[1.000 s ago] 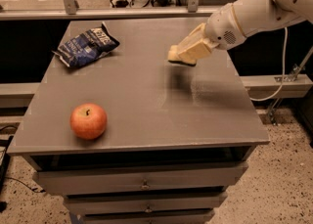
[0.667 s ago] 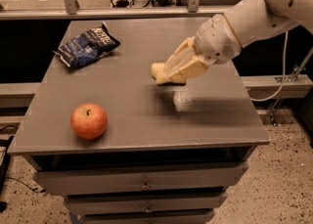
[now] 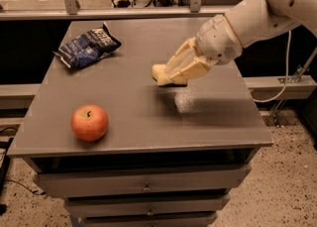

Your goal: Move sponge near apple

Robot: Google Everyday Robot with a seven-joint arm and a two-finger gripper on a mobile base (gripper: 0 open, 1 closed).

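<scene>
Your gripper [image 3: 173,75] is pinching the sponge [image 3: 159,72] low over the middle of the surface [image 3: 133,117]. The apple [image 3: 89,122] sits well apart at front left, the chip bag [image 3: 87,46] at back left.

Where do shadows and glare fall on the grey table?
Camera view: the tool, above the middle of the grey table holding the pale yellow foam sponge, and the white arm cast a dark shadow to its lower right; a pale speckled glare patch lies at the shadow's edge; the round red apple shades only the spot beneath.
</scene>
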